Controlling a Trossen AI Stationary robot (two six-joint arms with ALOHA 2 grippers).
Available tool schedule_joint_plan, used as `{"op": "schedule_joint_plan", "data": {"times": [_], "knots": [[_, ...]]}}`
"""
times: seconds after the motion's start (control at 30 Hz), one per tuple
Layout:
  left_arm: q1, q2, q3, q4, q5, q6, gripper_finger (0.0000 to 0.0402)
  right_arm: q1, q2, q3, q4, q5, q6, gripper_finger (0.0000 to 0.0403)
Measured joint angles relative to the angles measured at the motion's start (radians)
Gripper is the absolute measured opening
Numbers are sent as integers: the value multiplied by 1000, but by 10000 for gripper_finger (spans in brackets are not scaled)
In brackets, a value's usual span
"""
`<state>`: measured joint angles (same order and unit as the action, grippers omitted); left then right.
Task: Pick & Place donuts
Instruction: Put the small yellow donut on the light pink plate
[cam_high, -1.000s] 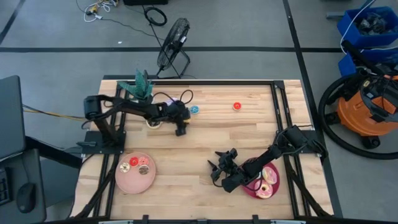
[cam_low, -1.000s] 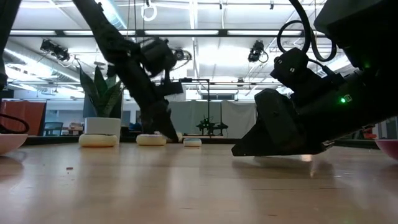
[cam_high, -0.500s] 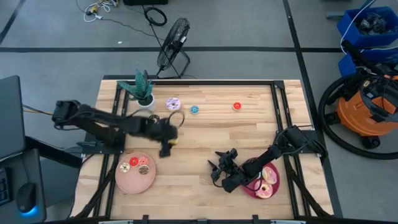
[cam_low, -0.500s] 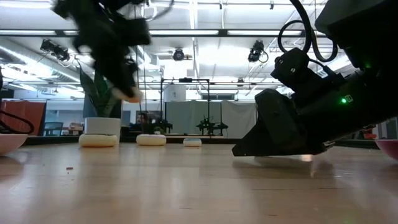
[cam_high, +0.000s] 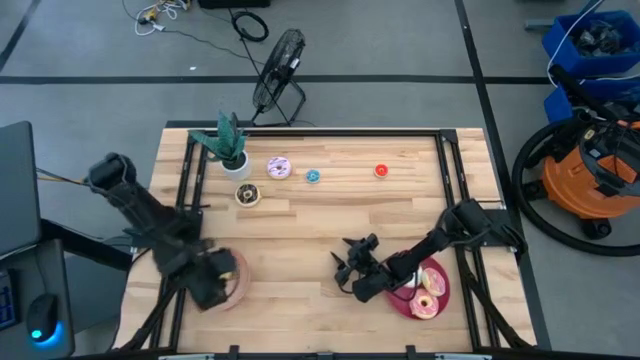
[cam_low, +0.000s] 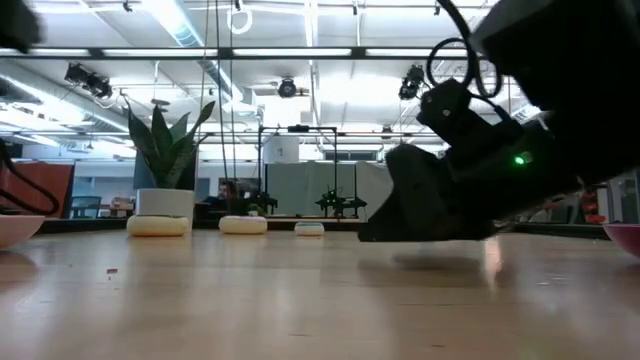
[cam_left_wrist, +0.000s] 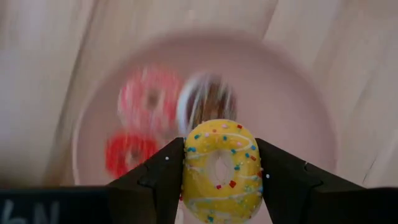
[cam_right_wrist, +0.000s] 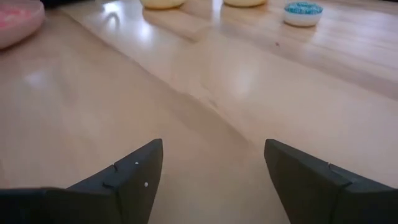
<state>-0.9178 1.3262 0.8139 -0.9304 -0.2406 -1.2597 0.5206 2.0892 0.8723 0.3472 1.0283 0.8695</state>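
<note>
My left gripper hangs over the pink plate at the table's near left and is shut on a yellow sprinkled donut. On that plate lie a pink donut, a red one and a chocolate one. My right gripper is open, low over the table beside the crimson plate, which holds pale donuts. Lying flat on the far part of the table are a chocolate donut, a purple-iced one, a tiny blue one and a tiny red one. My left gripper pinches the yellow donut between its two fingers, one on each opposite side of the outer rim. The fingers point down from above. The donut is lifted clear above the pink plate, its iced face turned toward the wrist camera.
A white potted green plant stands at the far left of the table. Bare wood stretches between the two plates. Black frame rails run along the table's sides. A fan and a vacuum stand on the floor beyond.
My left gripper has risen from the far middle of the table and swung toward the near left edge, carrying the yellow donut clear of the table until it hangs over the pink plate. My right gripper has shifted slightly toward the table's left.
</note>
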Motion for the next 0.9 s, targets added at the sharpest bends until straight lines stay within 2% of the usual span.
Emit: {"op": "schedule_joint_plan", "data": {"times": [0.17,0.33,0.47,0.77,0.9], "knots": [[-200,6,-2,-34,-13,-294,192,-23,0,0,88,-9,-63,290],[-334,57,-3,-19,-11,-471,192,-32,0,0,169,-25,-123,290],[-386,117,-3,-30,-14,-510,192,-32,0,0,204,-26,-151,290],[-396,225,-3,-10,-17,-511,193,-32,-1,1,228,-26,-157,290],[-396,223,-3,-11,17,-522,219,-32,-1,1,238,-36,-169,290]]}}
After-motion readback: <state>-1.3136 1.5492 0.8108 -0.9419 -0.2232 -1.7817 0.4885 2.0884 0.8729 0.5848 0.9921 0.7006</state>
